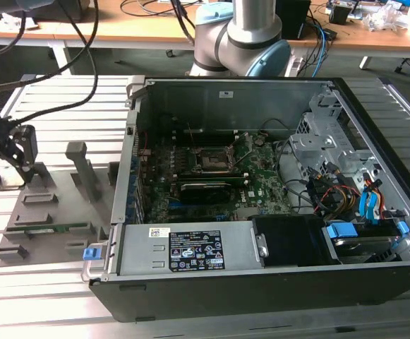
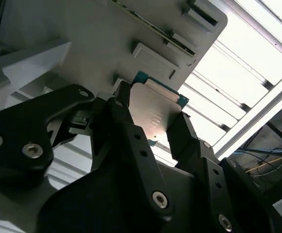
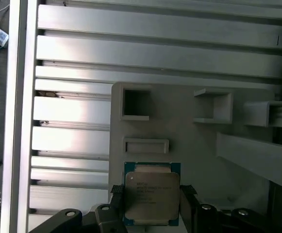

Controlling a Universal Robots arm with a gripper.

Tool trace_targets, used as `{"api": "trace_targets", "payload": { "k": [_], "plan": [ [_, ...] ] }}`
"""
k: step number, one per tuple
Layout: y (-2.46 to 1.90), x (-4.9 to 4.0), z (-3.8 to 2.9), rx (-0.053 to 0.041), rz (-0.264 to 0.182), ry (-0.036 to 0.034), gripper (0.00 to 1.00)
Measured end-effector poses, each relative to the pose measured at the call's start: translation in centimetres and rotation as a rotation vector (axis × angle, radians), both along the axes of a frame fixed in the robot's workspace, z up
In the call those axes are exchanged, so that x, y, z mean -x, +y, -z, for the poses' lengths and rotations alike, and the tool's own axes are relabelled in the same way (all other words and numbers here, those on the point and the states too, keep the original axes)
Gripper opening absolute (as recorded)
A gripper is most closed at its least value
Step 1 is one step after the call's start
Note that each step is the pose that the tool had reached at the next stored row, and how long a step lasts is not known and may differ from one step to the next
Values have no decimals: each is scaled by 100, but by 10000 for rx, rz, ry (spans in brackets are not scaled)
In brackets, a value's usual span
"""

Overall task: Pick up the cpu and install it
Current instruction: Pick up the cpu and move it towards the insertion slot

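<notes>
Over at the exterior view's left, the gripper [image 1: 13,169] is raised above the gray tray [image 1: 67,212], and in both wrist views its fingers [image 2: 124,121] are pinching the cpu [image 3: 152,194] by two opposite edges, clear above the tray. Further right sits the open computer case [image 1: 275,282], socket [image 1: 208,161] well apart from the chip

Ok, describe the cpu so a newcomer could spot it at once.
Find the grey parts tray, at the exterior view's left of the open computer case. In the first wrist view, the cpu is gripped by the end effector above that tray. It is flat, square and silvery with a blue-green rim, unlike the long green memory stick.
</notes>
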State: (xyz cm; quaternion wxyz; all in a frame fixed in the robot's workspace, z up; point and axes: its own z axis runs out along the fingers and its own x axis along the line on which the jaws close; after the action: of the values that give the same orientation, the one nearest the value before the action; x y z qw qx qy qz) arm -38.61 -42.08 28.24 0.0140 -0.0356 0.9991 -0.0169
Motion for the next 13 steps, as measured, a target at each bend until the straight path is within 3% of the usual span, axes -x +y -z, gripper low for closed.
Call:
{"api": "trace_targets", "payload": {
  "k": [3,8,13],
  "plan": [
    [0,0,-113,0,0,0,55],
    [0,0,-242,0,0,0,55],
    [0,0,-516,0,0,0,55]
  ]
}}
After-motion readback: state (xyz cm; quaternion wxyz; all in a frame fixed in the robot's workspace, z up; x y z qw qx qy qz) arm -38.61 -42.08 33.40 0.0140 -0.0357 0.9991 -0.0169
